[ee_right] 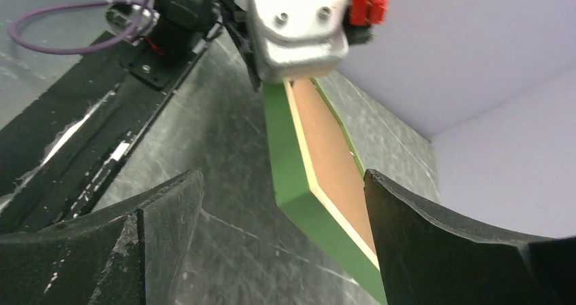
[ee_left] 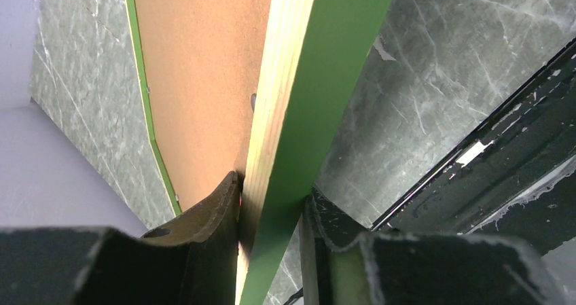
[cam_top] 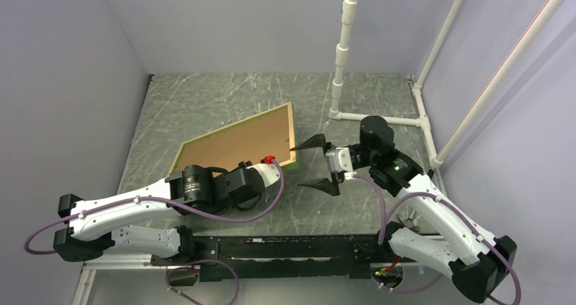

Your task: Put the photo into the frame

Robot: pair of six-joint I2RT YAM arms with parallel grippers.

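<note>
The frame (cam_top: pixel 234 125) stands tilted on the table, green outer edge and pale wood face showing. A brown backing board (cam_top: pixel 238 149) fills it. My left gripper (cam_top: pixel 272 166) is shut on the frame's near rail (ee_left: pixel 319 81), one finger on the board side (ee_left: pixel 197 81) and one on the green side. My right gripper (cam_top: pixel 295 166) is open, its jaws wide apart around the frame's right corner (ee_right: pixel 292 176) without touching it. The board (ee_right: pixel 333 155) also shows there. The photo is not in view.
White pipes (cam_top: pixel 343 47) rise at the back right of the marbled grey table (cam_top: pixel 204 94). A black rail (cam_top: pixel 272 250) runs along the near edge. Grey walls close in the left, back and right sides.
</note>
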